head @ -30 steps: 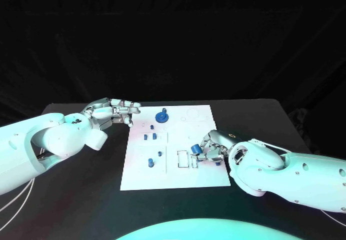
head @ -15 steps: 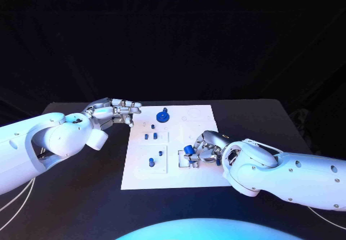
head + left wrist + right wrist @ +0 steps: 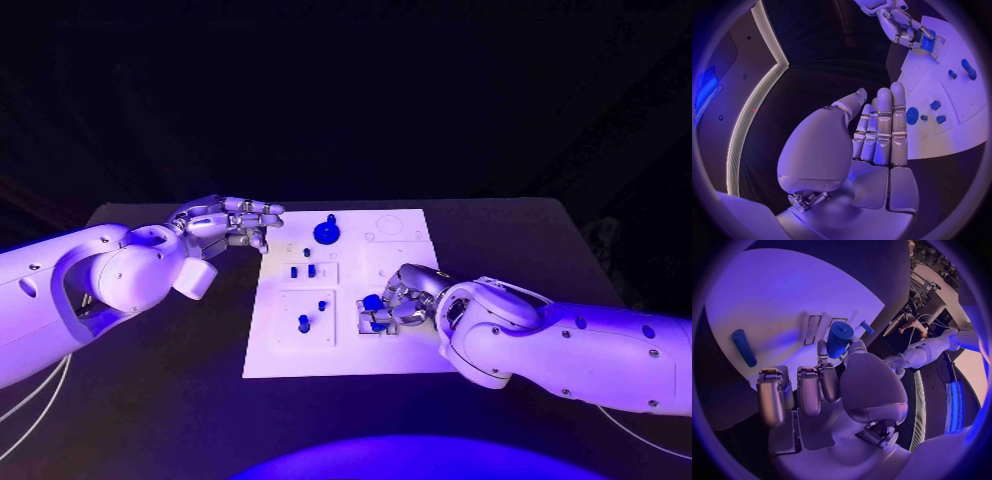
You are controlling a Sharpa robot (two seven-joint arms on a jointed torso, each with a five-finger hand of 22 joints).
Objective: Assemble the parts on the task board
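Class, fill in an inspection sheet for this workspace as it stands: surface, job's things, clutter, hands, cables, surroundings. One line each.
Surface: black table, matte, carrying the white task board at its middle.
Job's things: blue round knob and small blue pegs stand on the board; another peg nearer the robot; a blue cylinder is in the right hand.
Clutter: nothing seen.
Hands: left hand hovers beside the board's far left corner, fingers together, holding nothing; right hand holds the cylinder over the board's slots.
Cables: pale cords under the left arm.
Surroundings: dark backdrop.
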